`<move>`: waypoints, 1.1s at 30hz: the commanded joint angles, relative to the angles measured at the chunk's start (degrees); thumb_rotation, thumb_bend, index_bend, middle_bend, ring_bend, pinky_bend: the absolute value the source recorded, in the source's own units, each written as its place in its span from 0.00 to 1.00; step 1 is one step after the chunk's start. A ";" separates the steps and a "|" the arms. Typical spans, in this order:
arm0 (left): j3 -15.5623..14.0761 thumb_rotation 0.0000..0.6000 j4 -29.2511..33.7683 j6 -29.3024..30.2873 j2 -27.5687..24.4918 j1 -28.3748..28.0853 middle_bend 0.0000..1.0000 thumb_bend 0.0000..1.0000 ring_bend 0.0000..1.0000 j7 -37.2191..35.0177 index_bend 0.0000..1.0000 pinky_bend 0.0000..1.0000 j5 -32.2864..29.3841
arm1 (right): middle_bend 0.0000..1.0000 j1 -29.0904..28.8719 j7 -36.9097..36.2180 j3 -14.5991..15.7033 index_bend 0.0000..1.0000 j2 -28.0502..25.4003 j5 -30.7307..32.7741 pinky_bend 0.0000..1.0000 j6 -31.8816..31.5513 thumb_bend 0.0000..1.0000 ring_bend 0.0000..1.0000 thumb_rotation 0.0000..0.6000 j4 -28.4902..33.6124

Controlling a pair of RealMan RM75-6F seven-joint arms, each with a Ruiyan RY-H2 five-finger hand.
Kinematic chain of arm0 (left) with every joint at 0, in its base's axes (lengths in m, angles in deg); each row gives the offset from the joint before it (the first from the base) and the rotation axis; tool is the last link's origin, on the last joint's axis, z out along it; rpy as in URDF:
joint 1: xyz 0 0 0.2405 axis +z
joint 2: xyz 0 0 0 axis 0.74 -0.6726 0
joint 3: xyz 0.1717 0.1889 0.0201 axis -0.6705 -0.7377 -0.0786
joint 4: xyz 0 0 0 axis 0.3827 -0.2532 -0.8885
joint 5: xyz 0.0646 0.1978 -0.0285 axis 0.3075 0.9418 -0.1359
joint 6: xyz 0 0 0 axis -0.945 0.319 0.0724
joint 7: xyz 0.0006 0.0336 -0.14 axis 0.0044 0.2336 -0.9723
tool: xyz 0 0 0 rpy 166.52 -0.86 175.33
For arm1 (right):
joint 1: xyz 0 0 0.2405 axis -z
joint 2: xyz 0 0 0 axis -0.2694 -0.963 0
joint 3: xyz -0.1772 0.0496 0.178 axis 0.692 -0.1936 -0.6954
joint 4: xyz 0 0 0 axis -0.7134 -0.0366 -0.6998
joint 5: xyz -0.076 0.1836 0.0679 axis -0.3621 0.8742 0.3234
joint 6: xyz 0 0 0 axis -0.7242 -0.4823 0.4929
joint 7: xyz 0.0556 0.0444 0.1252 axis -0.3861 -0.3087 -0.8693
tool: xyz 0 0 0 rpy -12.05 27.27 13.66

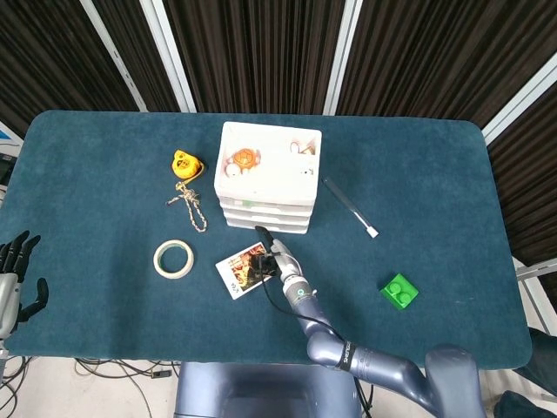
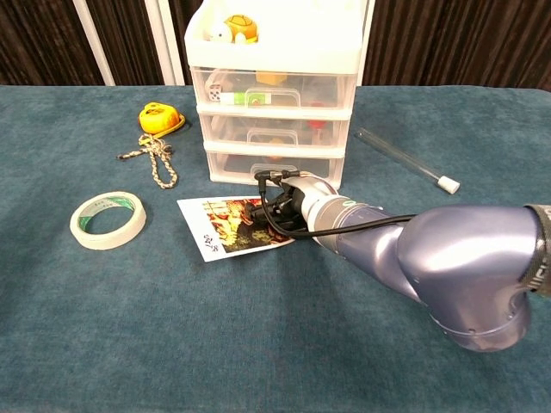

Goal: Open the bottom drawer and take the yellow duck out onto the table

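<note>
The white drawer unit (image 1: 267, 178) (image 2: 271, 95) stands mid-table with all three drawers closed. The bottom drawer (image 2: 232, 166) has a cloudy front, and no duck can be made out through it. My right hand (image 1: 271, 261) (image 2: 285, 203) lies low on the table right in front of that drawer, its dark fingers curled close to the drawer front and resting on a photo card (image 1: 242, 269) (image 2: 222, 231). Whether the fingers hold anything is hidden. My left hand (image 1: 16, 277) hangs off the table's left front corner with fingers spread, holding nothing.
A yellow tape measure (image 1: 185, 164), a knotted rope (image 1: 191, 207) and a tape roll (image 1: 173, 259) lie left of the drawers. A clear tube (image 1: 350, 207) and a green brick (image 1: 399, 292) lie to the right. Small toys (image 2: 232, 29) sit in the unit's open top tray.
</note>
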 commanded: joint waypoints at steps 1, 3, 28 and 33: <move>0.00 1.00 0.03 -0.03 -0.01 -0.01 0.00 0.58 0.00 -0.01 0.05 0.00 -0.02 | 1.00 -0.40 0.21 -0.13 0.09 0.29 0.43 1.00 0.22 0.61 1.00 1.00 -0.60; 0.04 1.00 0.09 -0.05 -0.05 -0.03 0.00 0.58 0.00 0.01 0.05 0.00 -0.07 | 1.00 -0.68 0.36 -0.18 0.09 0.48 0.68 1.00 0.43 0.61 1.00 1.00 -1.05; 0.17 1.00 0.37 -0.31 -0.30 -0.11 0.00 0.58 0.00 -0.16 0.05 0.00 -0.51 | 1.00 -1.69 -0.24 -0.86 0.18 1.13 0.17 1.00 1.43 0.61 1.00 1.00 -2.07; 0.18 1.00 0.46 -0.39 -0.39 -0.16 0.00 0.58 0.00 -0.12 0.05 0.00 -0.56 | 1.00 -1.38 -0.64 -0.52 0.24 0.77 -0.86 1.00 1.58 0.61 1.00 1.00 -1.31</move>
